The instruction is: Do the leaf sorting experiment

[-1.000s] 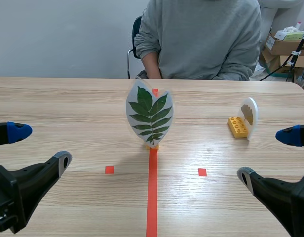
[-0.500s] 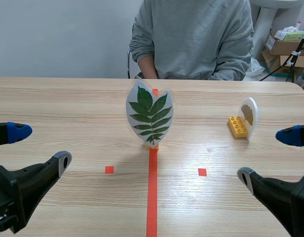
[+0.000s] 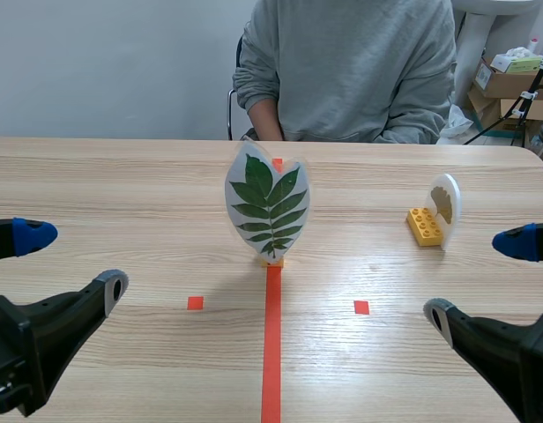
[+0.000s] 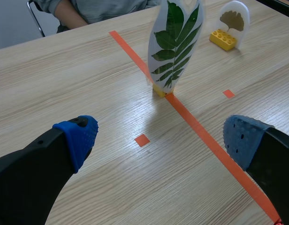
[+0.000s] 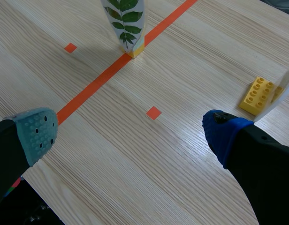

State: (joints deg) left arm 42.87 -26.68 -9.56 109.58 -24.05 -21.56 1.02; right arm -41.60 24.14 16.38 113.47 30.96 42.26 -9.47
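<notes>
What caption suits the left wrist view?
Open left hand above a wooden table, facing a green leaf card upright on the orange tape line; ginkgo leaf card and yellow brick beyond.

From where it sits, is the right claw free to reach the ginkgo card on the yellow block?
Probably yes: the right claw is open, and only bare table lies between it and the ginkgo card on its yellow block.

Both of my arms are matte black. My left gripper point(image 3: 73, 261) has two thick black fingers that taper toward the tips. One is capped with a bright blue pad point(image 4: 81, 136), the other with a duller blue pad point(image 4: 243, 138), both soft and dotted. My right gripper point(image 3: 474, 278) is built alike, with a grey-green pad point(image 5: 36, 133) pocked with dark dots and a blue pad point(image 5: 224, 136).
</notes>
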